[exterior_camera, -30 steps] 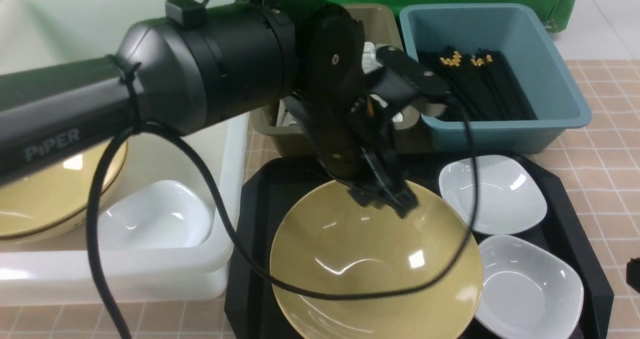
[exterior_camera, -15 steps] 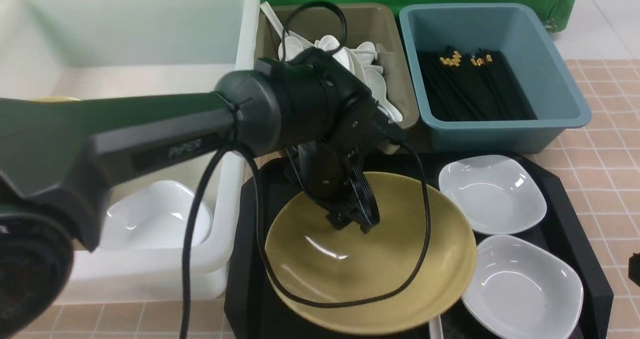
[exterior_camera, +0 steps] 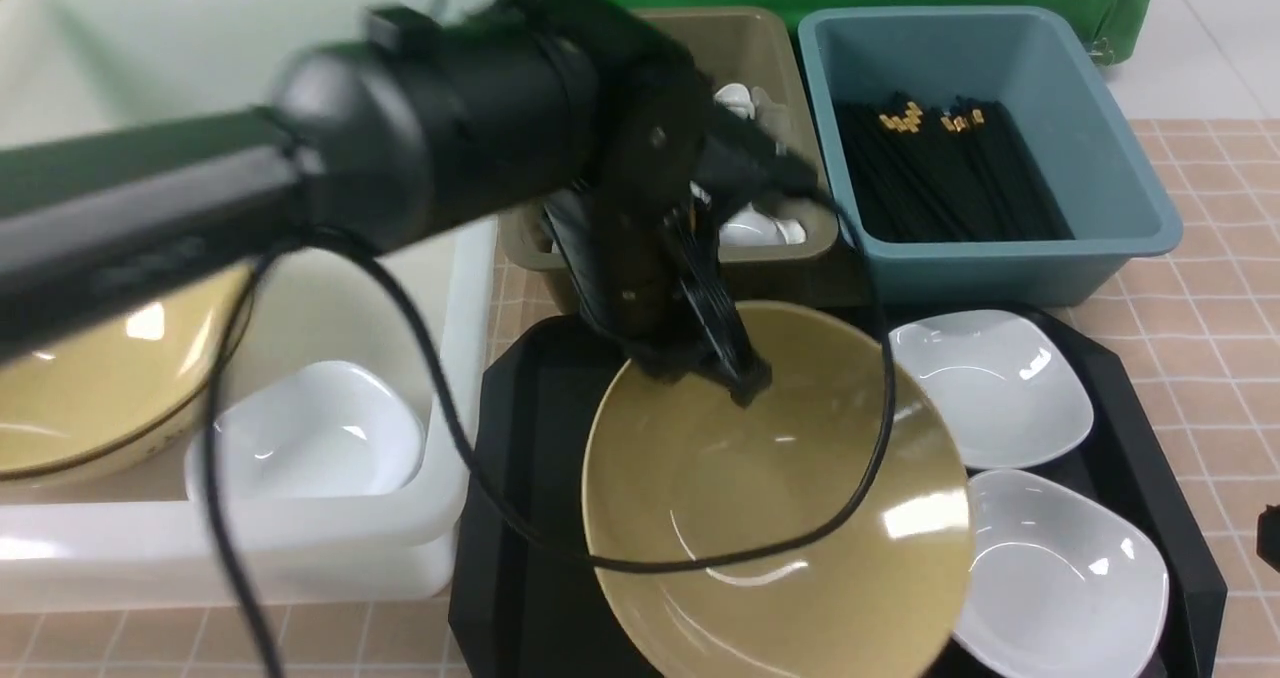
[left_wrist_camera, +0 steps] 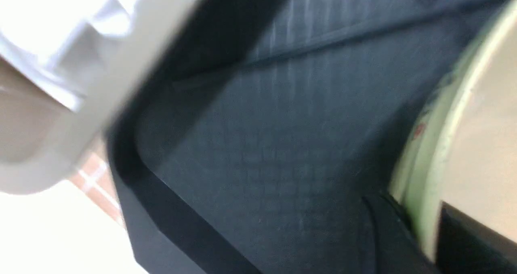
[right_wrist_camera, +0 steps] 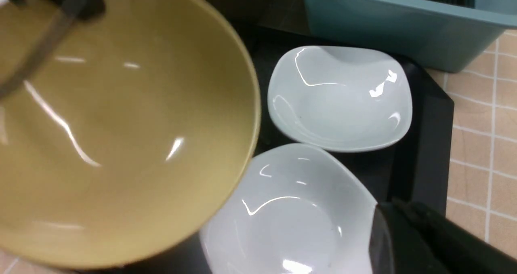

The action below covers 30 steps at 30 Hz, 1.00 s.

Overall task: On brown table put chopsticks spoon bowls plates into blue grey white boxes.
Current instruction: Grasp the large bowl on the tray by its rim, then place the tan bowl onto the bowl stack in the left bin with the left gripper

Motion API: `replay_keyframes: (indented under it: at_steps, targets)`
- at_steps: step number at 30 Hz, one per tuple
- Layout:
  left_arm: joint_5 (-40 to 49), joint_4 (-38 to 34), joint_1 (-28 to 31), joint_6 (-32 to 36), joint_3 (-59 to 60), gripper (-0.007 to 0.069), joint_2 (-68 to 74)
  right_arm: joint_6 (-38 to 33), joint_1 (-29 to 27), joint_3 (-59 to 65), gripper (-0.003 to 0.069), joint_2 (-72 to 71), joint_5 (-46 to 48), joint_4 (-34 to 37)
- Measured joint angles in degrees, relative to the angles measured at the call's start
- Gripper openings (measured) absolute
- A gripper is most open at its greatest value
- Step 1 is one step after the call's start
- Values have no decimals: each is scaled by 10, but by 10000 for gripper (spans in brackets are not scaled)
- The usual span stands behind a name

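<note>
From the front we see the left gripper [exterior_camera: 745, 386] clamped on the far rim of the tan bowl [exterior_camera: 780, 518], which tilts over the black tray [exterior_camera: 520, 518] beside two white plates [exterior_camera: 990, 388]. At the left wrist, that rim sits pinched between dark fingers [left_wrist_camera: 464, 245]. At the right wrist, the right gripper [right_wrist_camera: 404, 225] is closed, just beside the nearer plate.

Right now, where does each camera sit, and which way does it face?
Front view: between the arms, facing forward and down over the black tray and blue box; the left arm crosses it, left tool gripping the bowl.
Left wrist view: on the left wrist, close above the black tray; left tool clamps the bowl's rim.
Right wrist view: on the right wrist, looking down at two plates and the bowl; right tool shows.
All three share bowl and black tray.
</note>
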Motion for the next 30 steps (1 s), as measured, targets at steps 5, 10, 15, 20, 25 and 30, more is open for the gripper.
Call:
replay_keyframes:
  at_steps: [5, 10, 15, 20, 25, 30]
  targets:
    - [-28, -11, 2, 14, 1, 8, -84, 0, 0, 0, 54, 0, 0, 0]
    - [-46, 12, 15, 15, 5, 8, -183, 0, 0, 0, 56, 0, 1, 0]
    - [-47, 71, 140, -46, 5, 6, -271, 0, 0, 0, 61, 0, 4, 0]
    - [-51, 75, 339, -90, 26, 6, -301, 0, 0, 0, 66, 0, 6, 0]
    - [-91, -1, 501, -91, 117, 6, -302, 0, 0, 0, 71, 0, 7, 0]
    - [-171, -62, 590, -88, 225, 7, -300, 0, 1, 0, 75, 0, 7, 0]
